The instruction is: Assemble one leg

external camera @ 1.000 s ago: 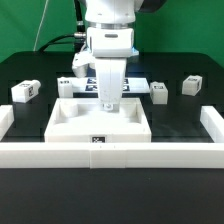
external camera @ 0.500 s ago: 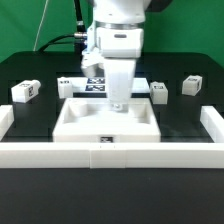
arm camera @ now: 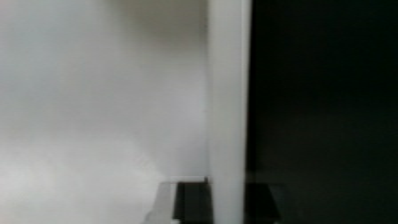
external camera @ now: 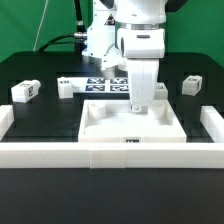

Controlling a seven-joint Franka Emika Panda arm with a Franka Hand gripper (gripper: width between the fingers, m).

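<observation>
My gripper (external camera: 140,106) is shut on the far wall of the large white square recessed panel (external camera: 130,128), which lies flat near the front rail. In the wrist view the panel's white wall (arm camera: 228,100) runs between my two dark fingers (arm camera: 192,203). Small white legs with tags lie on the black table: one at the exterior view's left (external camera: 25,90), one beside the marker board (external camera: 66,86), one at the right (external camera: 190,85). Another leg (external camera: 160,91) shows partly behind my gripper.
The marker board (external camera: 103,86) lies behind the panel. A white rail (external camera: 110,153) runs along the front, with short white side walls at the exterior view's left (external camera: 5,118) and right (external camera: 212,121). A green backdrop stands behind.
My gripper has moved toward the exterior view's right, and the panel has slid that way with it. The legs have not moved.
</observation>
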